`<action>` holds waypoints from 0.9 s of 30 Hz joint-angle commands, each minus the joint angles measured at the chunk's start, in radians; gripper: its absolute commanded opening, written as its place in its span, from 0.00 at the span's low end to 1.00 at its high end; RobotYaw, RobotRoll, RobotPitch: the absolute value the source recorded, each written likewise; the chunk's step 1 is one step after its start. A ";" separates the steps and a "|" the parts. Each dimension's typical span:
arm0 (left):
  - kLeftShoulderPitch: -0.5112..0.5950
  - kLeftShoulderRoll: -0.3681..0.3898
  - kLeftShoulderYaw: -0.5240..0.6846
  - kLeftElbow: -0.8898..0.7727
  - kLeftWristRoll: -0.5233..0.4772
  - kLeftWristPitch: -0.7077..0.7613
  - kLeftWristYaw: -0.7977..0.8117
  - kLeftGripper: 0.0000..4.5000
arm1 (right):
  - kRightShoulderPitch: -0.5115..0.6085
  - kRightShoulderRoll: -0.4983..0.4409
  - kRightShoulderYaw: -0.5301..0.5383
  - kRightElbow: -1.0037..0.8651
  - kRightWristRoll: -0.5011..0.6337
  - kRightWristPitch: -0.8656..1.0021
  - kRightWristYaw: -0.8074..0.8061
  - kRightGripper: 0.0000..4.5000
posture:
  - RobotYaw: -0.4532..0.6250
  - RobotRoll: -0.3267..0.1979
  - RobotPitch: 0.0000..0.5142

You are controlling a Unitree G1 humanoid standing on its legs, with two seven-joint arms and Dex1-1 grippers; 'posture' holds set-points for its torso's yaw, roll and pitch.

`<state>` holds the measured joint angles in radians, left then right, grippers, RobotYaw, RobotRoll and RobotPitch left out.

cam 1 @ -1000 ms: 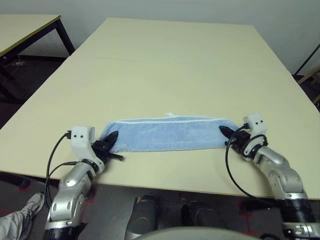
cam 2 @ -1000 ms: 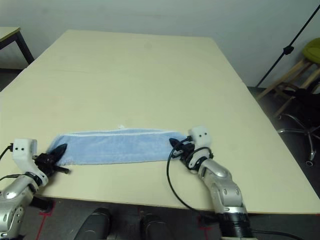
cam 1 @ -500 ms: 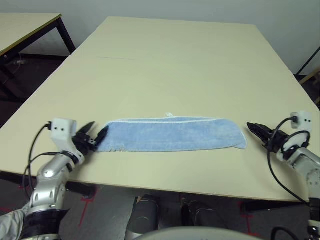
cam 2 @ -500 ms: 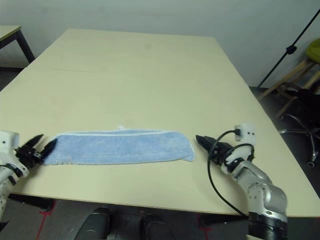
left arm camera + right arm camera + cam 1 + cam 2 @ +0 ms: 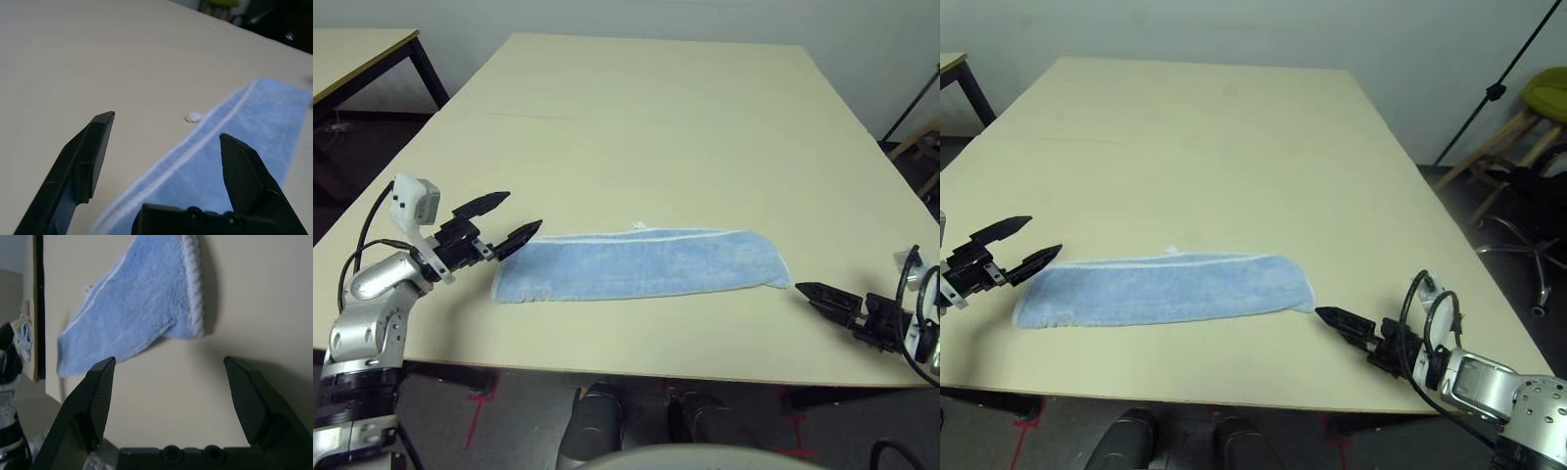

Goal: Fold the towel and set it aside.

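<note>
A light blue terry-cloth towel with a white stitched border (image 5: 641, 264) lies folded into a long narrow strip near the front edge of the pale beige surface (image 5: 646, 127), running from side to side, with its white-edged long side away from the robot. A small white tag (image 5: 641, 224) sticks out from the middle of that far edge. The left pincer (image 5: 501, 219) hangs just off the strip's left end, raised a little above the surface, its two black fingers spread wide with nothing between them; in the left wrist view the white border and the tag show between those fingers (image 5: 90, 161), which do not touch the cloth. The right pincer (image 5: 813, 291) sits low near the front right corner of the surface, pointing toward the strip's rounded right end and clear of it; the right wrist view shows its fingers (image 5: 98, 396) standing far apart, empty, with the towel's end and its stitched hem beyond them. Both ends of the towel rest flat on the surface, free of any grip. Past the right side of the surface stand a dark tripod leg (image 5: 1489, 93) and a stool with a yellow-green seat (image 5: 1547, 98).
</note>
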<state>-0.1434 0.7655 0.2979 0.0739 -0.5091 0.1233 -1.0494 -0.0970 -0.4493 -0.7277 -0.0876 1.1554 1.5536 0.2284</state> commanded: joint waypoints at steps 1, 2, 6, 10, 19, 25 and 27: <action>-0.031 0.009 -0.023 0.004 0.013 0.009 -0.019 1.00 | -0.027 0.067 0.045 0.033 -0.067 -0.016 -0.076 0.99 | 0.54 0.62 0.19; -0.035 0.006 -0.025 -0.003 0.010 0.015 -0.017 1.00 | -0.043 0.086 0.049 0.041 -0.080 -0.027 -0.091 0.99 | 0.54 0.62 0.19; -0.024 -0.013 -0.030 -0.035 0.006 0.028 -0.002 1.00 | -0.097 0.157 0.068 0.069 -0.120 -0.073 -0.143 0.99 | 0.54 0.62 0.19; -0.017 -0.024 -0.034 -0.041 0.009 0.029 0.000 1.00 | -0.147 0.235 0.092 0.090 -0.169 -0.146 -0.205 0.85 | 0.54 0.62 0.19; -0.037 -0.024 -0.023 0.031 0.018 -0.010 -0.016 1.00 | -0.176 0.357 0.137 0.051 -0.306 -0.481 -0.287 0.09 | 0.56 0.62 0.19; -0.047 -0.026 -0.030 0.034 0.023 -0.018 -0.007 1.00 | -0.167 0.284 0.100 0.070 -0.408 -0.718 -0.294 0.01 | 0.56 0.62 0.18; -0.051 -0.027 -0.032 0.027 0.023 -0.015 -0.001 1.00 | -0.170 0.249 0.080 0.084 -0.417 -0.768 -0.291 0.01 | 0.56 0.62 0.18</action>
<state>-0.1825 0.7435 0.2773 0.1047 -0.5011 0.1100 -1.0539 -0.2741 -0.1769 -0.6068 -0.0196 0.7638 0.8409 -0.0524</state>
